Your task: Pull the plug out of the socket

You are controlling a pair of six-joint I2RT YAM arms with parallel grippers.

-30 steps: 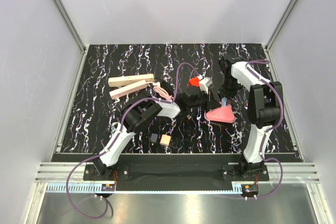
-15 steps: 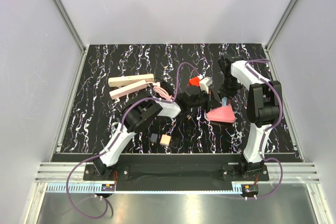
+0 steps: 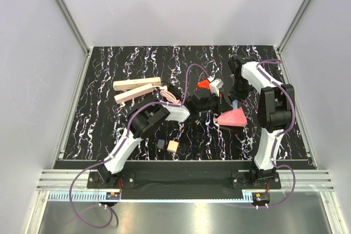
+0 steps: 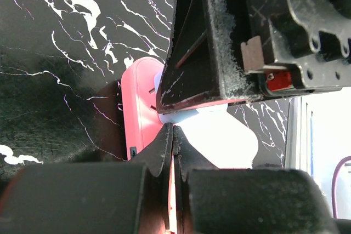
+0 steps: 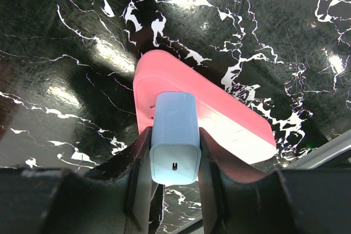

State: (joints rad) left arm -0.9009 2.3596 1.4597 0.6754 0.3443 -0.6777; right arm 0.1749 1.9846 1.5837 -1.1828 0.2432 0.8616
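The socket [image 5: 230, 119] is a pink rounded strip lying on the black marbled table; from above it shows as a pink wedge [image 3: 233, 118]. A pale blue-white plug [image 5: 174, 135] stands plugged into its far end. My right gripper [image 5: 174, 142] is shut on the plug, one finger on each side; it hangs over the socket in the top view [image 3: 235, 101]. My left gripper [image 4: 173, 129] has its jaws closed tip to tip, right against the socket [image 4: 140, 108] and the plug [image 4: 219, 135]. In the top view it [image 3: 211, 104] is at the socket's left end.
A red piece [image 3: 204, 85] and a small white piece show at the left gripper's wrist. Two cream bars [image 3: 134, 90] lie at the left. A tan cube [image 3: 173, 146] and a dark block [image 3: 160, 144] sit near the front. Grey walls enclose the table.
The left gripper has edged slightly right and back, and the pink socket has shifted a little to the right. The right gripper stays on the plug.
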